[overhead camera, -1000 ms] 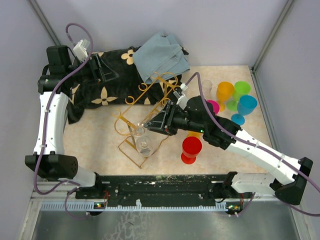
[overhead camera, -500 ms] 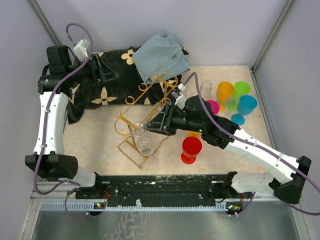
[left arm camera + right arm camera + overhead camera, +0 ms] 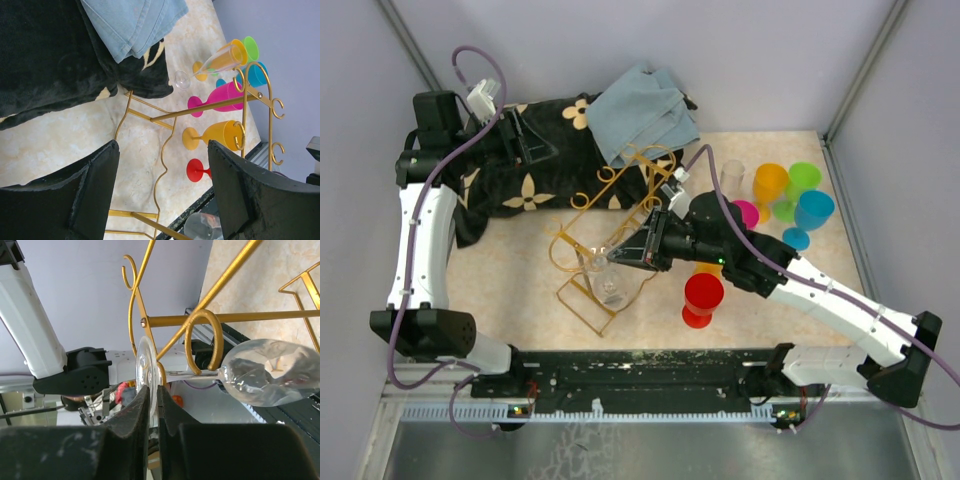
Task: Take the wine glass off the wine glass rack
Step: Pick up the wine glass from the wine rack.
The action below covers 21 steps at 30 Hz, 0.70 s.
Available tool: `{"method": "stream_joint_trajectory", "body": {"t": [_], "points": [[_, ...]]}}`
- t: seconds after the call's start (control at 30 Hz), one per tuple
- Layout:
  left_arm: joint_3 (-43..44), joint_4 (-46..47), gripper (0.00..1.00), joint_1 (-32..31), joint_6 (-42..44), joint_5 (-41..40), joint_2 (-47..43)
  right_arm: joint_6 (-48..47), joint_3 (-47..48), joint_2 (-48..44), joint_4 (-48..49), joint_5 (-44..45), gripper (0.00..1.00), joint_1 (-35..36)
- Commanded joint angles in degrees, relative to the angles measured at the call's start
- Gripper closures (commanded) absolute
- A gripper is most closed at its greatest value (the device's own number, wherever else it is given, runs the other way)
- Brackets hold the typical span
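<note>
A clear wine glass (image 3: pixel 607 283) hangs upside down by its stem in a curled hook of the gold wire rack (image 3: pixel 620 200) at the table's middle. In the right wrist view its bowl (image 3: pixel 270 372) lies to the right of the hook (image 3: pixel 200 320) and its round foot to the left. My right gripper (image 3: pixel 154 395) is shut on the rim of that foot; it also shows in the top view (image 3: pixel 617 256). My left gripper (image 3: pixel 535 140) is open and empty, high over the black cloth at the back left. It looks down on the rack (image 3: pixel 200 109) between its open fingers (image 3: pixel 162 145).
A red goblet (image 3: pixel 702 297) stands just right of the rack's front. Orange (image 3: pixel 770 185), green (image 3: pixel 804 180), blue (image 3: pixel 813 212) and pink (image 3: pixel 748 213) goblets and a clear flute (image 3: pixel 732 172) cluster at the right. A black floral cloth (image 3: pixel 535 175) and a grey-blue cloth (image 3: pixel 642 110) lie behind the rack.
My right gripper has edged a little to the left along the rack with the glass foot in its jaws. The left arm has not moved.
</note>
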Motion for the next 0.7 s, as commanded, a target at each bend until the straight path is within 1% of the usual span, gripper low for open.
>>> {"method": "stream_joint_trajectory", "body": {"t": [0.0, 0.1, 0.67], "points": [[0.63, 0.65, 0.23, 0.44, 1.0, 1.1, -0.18, -0.43, 1.94, -0.6, 3.5, -0.97, 0.95, 0.61], [0.43, 0.64, 0.23, 0.5, 1.01, 1.21, -0.26, -0.22, 1.56, -1.07, 3.36, -0.64, 1.0, 0.62], [0.34, 0.91, 0.23, 0.5, 0.46, 1.69, -0.48, 2.23, -1.56, -4.53, 4.62, -0.38, 1.0, 0.61]]}}
